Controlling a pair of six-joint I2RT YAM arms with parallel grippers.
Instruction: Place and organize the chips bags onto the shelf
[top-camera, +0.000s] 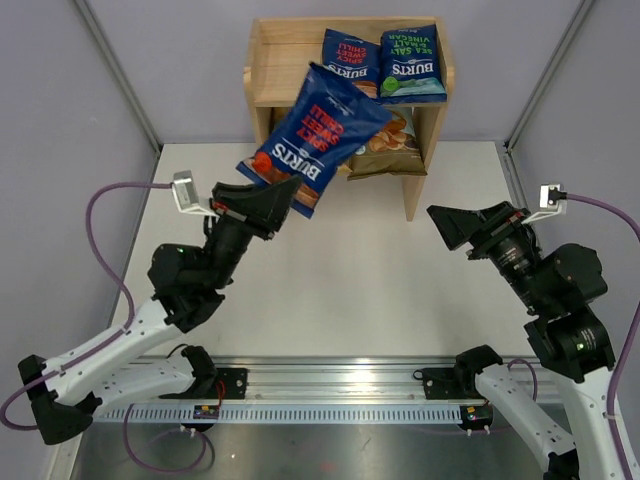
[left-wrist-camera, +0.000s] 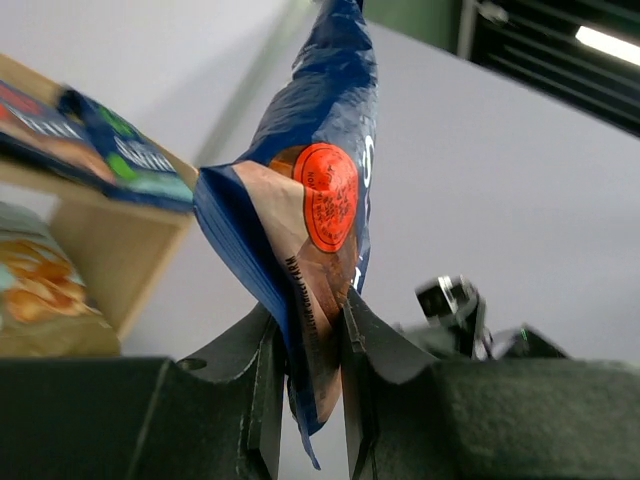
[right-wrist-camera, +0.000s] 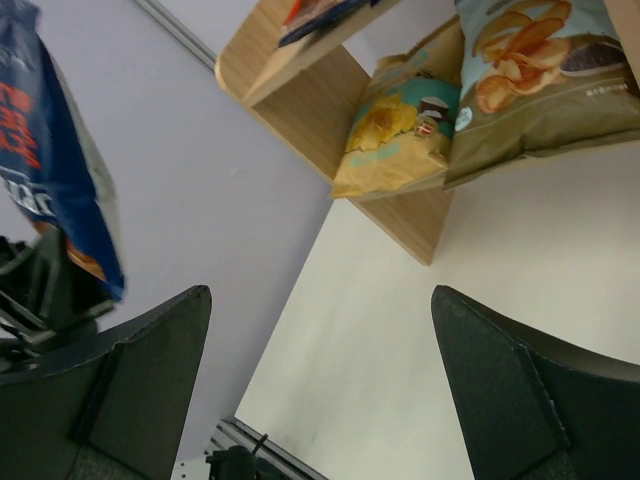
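My left gripper (top-camera: 285, 196) is shut on the bottom edge of a red-lettered dark-blue Burts bag (top-camera: 318, 135) and holds it tilted in the air before the left part of the wooden shelf (top-camera: 268, 88). In the left wrist view the jaws (left-wrist-camera: 310, 350) pinch this bag (left-wrist-camera: 320, 200). A second red-lettered Burts bag (top-camera: 345, 60) and a green-lettered one (top-camera: 412, 65) lie on the top tier. The Cassava bag (top-camera: 388, 148) and the yellow bag (right-wrist-camera: 395, 135) stand in the lower tier. My right gripper (top-camera: 447, 226) is open and empty, right of the shelf's front.
The white table (top-camera: 380, 270) lies between the arms and the shelf. Grey walls and metal posts close in the back and sides. A metal rail (top-camera: 330, 385) runs along the near edge.
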